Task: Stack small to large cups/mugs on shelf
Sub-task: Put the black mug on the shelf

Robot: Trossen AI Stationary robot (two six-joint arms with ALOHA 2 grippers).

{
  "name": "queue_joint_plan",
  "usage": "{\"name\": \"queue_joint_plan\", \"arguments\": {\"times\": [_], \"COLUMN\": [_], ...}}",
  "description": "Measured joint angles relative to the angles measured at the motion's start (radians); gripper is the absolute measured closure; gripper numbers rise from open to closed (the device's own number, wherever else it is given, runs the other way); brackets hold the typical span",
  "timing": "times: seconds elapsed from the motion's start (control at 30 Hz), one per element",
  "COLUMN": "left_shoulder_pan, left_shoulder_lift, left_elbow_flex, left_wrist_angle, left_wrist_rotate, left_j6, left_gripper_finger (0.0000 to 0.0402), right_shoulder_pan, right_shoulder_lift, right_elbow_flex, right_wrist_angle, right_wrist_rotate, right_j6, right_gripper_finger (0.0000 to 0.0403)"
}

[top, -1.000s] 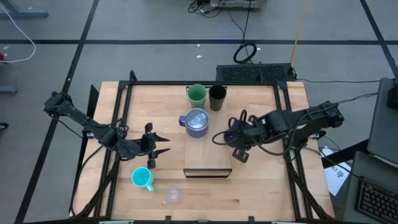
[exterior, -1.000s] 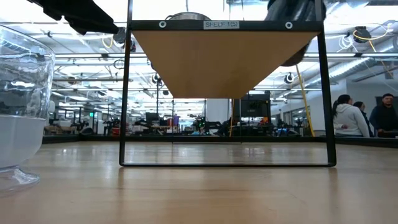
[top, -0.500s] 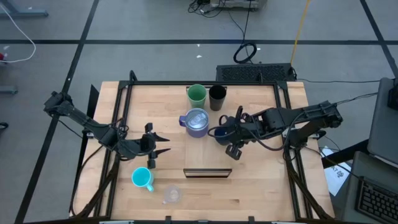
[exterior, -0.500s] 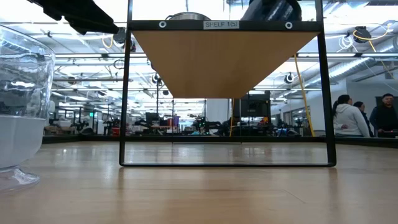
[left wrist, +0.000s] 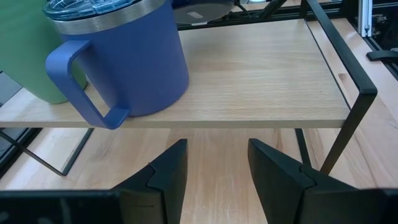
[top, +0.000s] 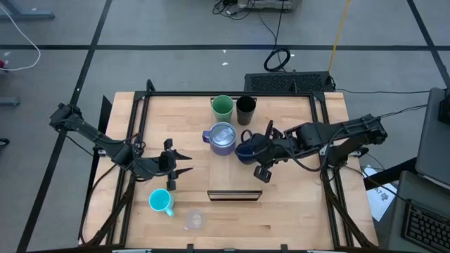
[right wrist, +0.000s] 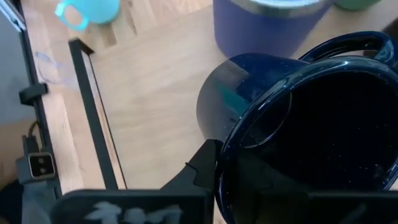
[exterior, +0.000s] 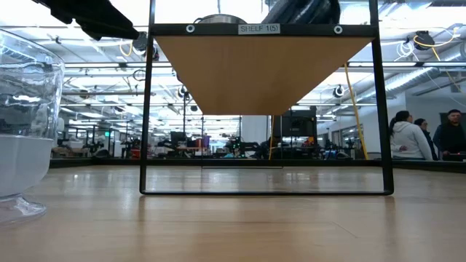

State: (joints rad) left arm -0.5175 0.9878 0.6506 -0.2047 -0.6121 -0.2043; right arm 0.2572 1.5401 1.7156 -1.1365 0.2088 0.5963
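Six vessels are counted. Four are on or over the shelf [top: 235,179], a long light-wood board in a thin black metal frame: a green cup [top: 223,107] and a slim black tumbler [top: 245,110] at its far end, a lavender-grey mug [top: 222,138] with a clear lid and steel rim just in front of them, and a wide, glossy, dark mug [top: 247,150] beside it. The wide mug is gripped at its rim by the right gripper [top: 261,152], whose fingers are closed on the wall; whether the mug touches the board cannot be told. Two vessels stand on the tabletop near the front left: a cyan handled mug [top: 161,202] and a small clear glass [top: 194,219]. The left gripper [top: 176,166] hovers left of the shelf, its fingers [left wrist: 166,172] apart and holding nothing.
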Motion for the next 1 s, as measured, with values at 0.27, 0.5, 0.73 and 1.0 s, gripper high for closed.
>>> {"name": "queue_joint_plan", "arguments": {"times": [0.27, 0.5, 0.73, 1.0], "left_shoulder_pan": [0.000, 0.000, 0.000, 0.000], "left_shoulder_lift": [0.000, 0.000, 0.000, 0.000], "left_elbow_flex": [0.000, 0.000, 0.000, 0.000], "left_wrist_angle": [0.000, 0.001, 0.001, 0.032], "left_wrist_rotate": [0.000, 0.000, -0.020, -0.024], "left_j6": [0.000, -0.010, -0.015, -0.007], "left_gripper_finger": [0.0231, 0.0231, 0.0231, 0.0231], "right_shoulder_pan": [0.055, 0.086, 0.084, 0.058], "right_shoulder_lift": [0.000, -0.001, 0.005, 0.090], "right_elbow_flex": [0.075, 0.132, 0.144, 0.144], "right_wrist_angle": [-0.091, -0.178, -0.225, -0.241], "right_wrist_rotate": [0.059, 0.107, 0.106, 0.106], "right_j6": [-0.059, -0.167, -0.261, -0.268], "right_gripper_finger": [0.0390, 0.0390, 0.0390, 0.0390]}}
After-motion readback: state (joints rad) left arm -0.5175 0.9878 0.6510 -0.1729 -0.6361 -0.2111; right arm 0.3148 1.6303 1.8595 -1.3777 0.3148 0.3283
